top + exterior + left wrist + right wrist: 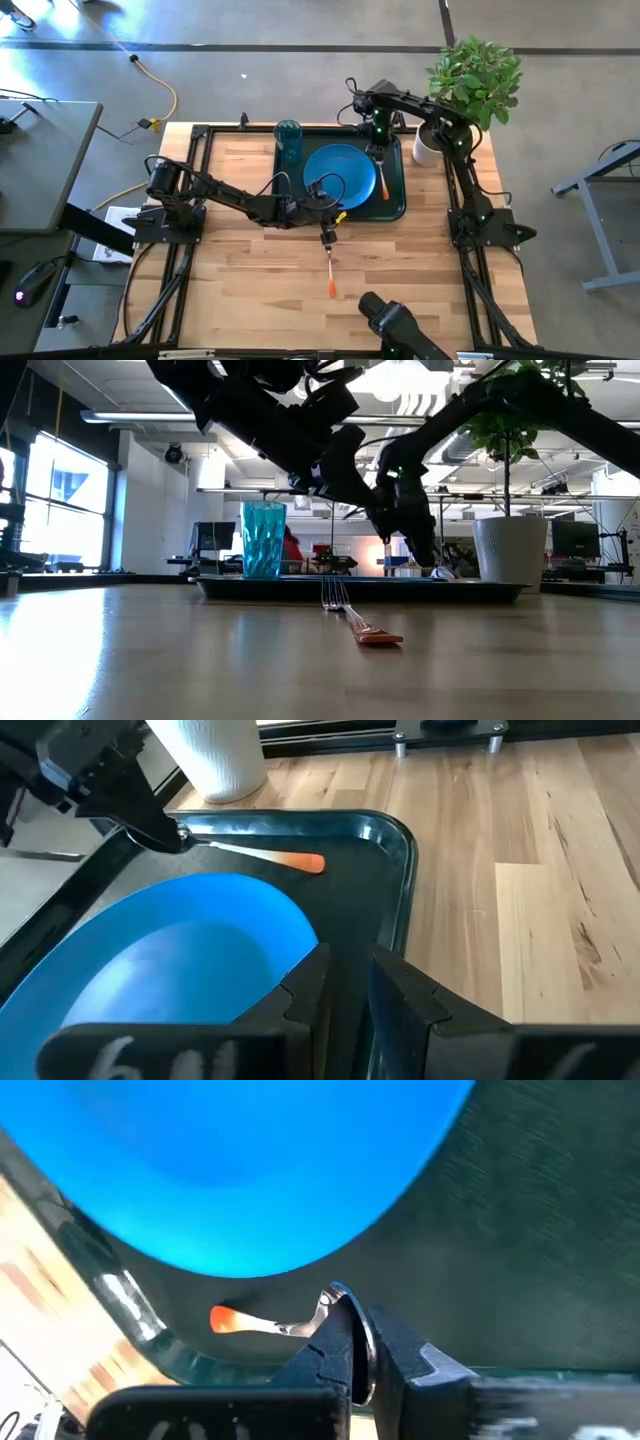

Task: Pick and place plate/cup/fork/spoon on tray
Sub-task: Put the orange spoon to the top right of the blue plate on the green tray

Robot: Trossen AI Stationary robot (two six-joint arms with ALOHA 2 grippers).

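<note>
On the left of the bench point(240, 270), the left arm reaches across toward the tray's near edge, and its left tool point(327, 236) hangs well above it, its fingers point(305, 995) a small gap apart and gripping nothing; the fork lies on the bare wood in front of the tray, orange-red handle pointing away from it. At the tray's point(395, 208) far left corner the cup point(288, 141) stands upright. Beside it, the plate point(338, 178) lies flat on the tray, filling its middle. To the right of the plate, the spoon point(381, 180) lies along the tray's right side, and the right tool point(378, 152) is pinched closed on its metal bowl end, the orange handle pointing toward the tray's near rim. Farther right, a white pot point(428, 145) with a leafy plant point(476, 80) stands on the bench just off the tray's far right corner
</note>
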